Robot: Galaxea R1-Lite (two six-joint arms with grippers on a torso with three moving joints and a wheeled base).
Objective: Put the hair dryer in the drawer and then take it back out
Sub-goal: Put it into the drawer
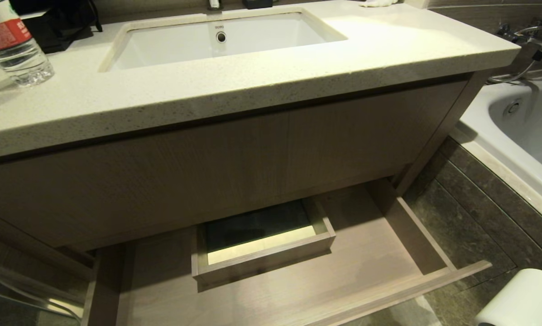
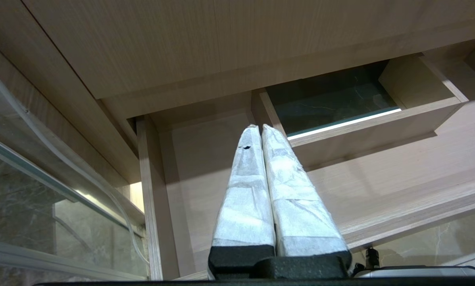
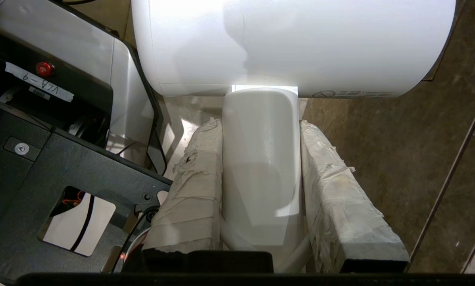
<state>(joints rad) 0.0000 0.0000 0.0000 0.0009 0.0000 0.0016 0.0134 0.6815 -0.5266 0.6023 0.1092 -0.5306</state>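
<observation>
1 hair dryer (image 3: 261,159) clamped in right gripper (image 3: 261,131) | left gripper (image 2: 260,129) pressed closed | 1 drawer (image 1: 366,253) pulled out

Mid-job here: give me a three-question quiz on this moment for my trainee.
1. True or false: the drawer is pulled open.
2. What does the right gripper clamp on the hair dryer? A) barrel B) handle C) cord
3. Fill in: the left gripper's fingers are ____.

Key: 1 true, open with no hair dryer in the visible part. 2 B, taped fingers either side of the slim handle. 3 shut, pressed together and holding nothing, in front of the drawer.
</observation>
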